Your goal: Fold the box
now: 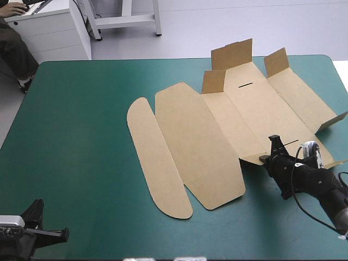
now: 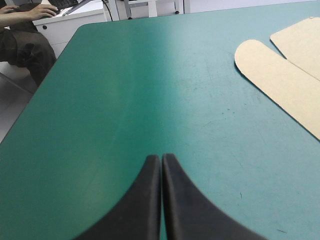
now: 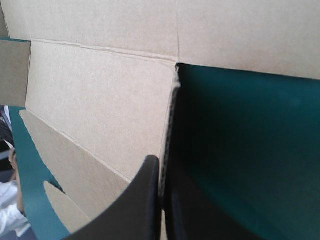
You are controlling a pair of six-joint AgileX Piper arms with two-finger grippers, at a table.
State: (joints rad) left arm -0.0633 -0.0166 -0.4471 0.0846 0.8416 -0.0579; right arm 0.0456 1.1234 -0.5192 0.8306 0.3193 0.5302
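The brown box (image 1: 217,125) lies as a cut sheet on the teal-green cover, mostly flat, its long rounded lid flap (image 1: 155,163) toward the left. Short flaps stand raised along its far side (image 1: 231,54) and at its right end (image 1: 331,120). My right gripper (image 1: 270,153) is at the sheet's near right flap. In the right wrist view its black fingers (image 3: 150,200) are all but shut, with the board's edge (image 3: 170,125) between them. My left gripper (image 1: 60,234) rests near the table's front left corner, shut (image 2: 161,157) and holding nothing, with the rounded flap (image 2: 280,80) far ahead of it.
A wide stretch of bare teal-green cover (image 1: 81,125) lies between my left gripper and the box. The table's right edge (image 1: 340,76) runs close to the box's raised right flap. A white desk (image 1: 49,27) stands beyond the far left corner.
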